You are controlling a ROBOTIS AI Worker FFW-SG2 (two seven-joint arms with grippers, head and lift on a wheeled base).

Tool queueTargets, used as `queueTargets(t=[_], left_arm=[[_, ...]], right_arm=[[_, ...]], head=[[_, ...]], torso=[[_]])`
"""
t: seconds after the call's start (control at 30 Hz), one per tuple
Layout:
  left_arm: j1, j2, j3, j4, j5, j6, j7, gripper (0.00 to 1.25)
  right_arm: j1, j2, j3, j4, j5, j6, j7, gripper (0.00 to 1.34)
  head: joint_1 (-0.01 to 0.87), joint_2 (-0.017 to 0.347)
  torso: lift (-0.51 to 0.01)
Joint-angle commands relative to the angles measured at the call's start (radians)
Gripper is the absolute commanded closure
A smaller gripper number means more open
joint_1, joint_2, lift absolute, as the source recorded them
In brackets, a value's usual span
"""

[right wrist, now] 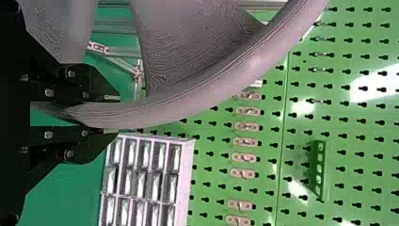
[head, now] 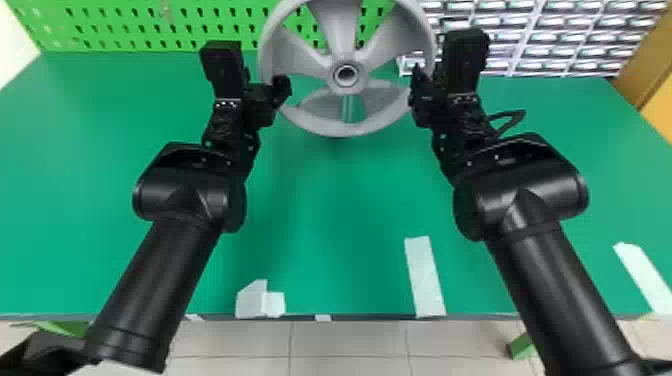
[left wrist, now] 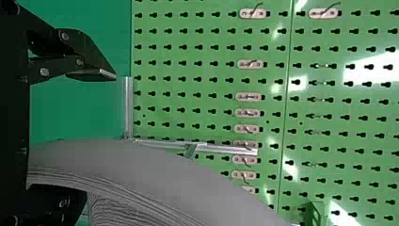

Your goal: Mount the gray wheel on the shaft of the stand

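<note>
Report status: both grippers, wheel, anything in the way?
Right gripper shut on gray wheel at its rim. Left gripper open, rim between its fingers. Wheel partly blocks view of stand; can't tell if shaft's engaged.

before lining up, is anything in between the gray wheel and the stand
Nothing visible stands between the gray wheel and the stand behind it, though the wheel itself could hide something near the shaft.

Bright light is filling the scene. White patches are glaring on the green board [left wrist: 221, 39]. A soft, dark shadow is lying on the green table [head: 345, 225], on the near side of the gray wheel [head: 345, 129]. The rack [head: 531, 36], far and right, is gleaming white.
</note>
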Motion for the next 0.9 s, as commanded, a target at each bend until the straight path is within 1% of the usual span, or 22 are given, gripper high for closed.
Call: queueTargets(t=[0.0,0.23,0.4,0.87], left_arm=[[-0.008,0.000,0.001,-0.008,0.000,0.046,0.074,0.62],[-0.015,-0.003,0.001,-0.010,0.001,0.084,0.083,0.61],[-0.019,-0.003,0.002,-0.008,0.000,0.102,0.090,0.60],[-0.020,-0.006,0.001,0.008,-0.008,0.075,0.093,0.58]], right_arm=[[-0.010,0.002,0.004,0.002,0.003,0.026,-0.017,1.18],[-0.028,0.003,0.005,0.003,0.006,0.080,-0.017,1.17],[-0.033,0.006,0.008,0.012,0.008,0.088,-0.017,1.17],[-0.034,0.009,0.010,0.026,0.013,0.085,-0.017,1.15]], head=[[0.865,0.052],[0.865,0.052],[0.865,0.052],[0.865,0.052]], torso=[[-0.101],[-0.101],[-0.101],[-0.101]])
